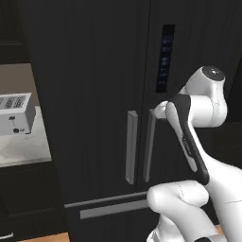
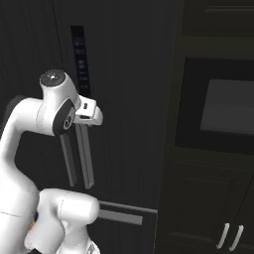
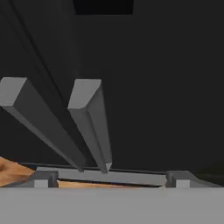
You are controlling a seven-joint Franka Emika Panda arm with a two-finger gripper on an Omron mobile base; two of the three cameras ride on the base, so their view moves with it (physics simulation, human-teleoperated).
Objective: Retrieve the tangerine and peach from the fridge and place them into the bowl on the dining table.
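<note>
We face the tall black French-door fridge with both doors closed; its two grey vertical bar handles stand side by side at the seam between the doors, and a grey horizontal bar runs along the bottom drawer beneath them; a narrow dark control panel with faint bluish marks sits high on the right door. Our two-finger gripper is raised at the top of the right-hand handle, just beside it, and we cannot tell from either base view whether it touches; in the hand view the two small grey finger tips stand wide apart at the bottom with nothing between them, so the jaws are open and empty; that view looks down along both grey handles toward the drawer bar and a strip of orange-brown wooden floor. To the left of the fridge, in the left base view, a silver box-shaped toaster rests on a pale marble wall counter over dark cabinets; to the right, in the right base view, a dark built-in oven with a grey glass window sits in a dark cabinet column, with two small pale handles on the lower doors.
</note>
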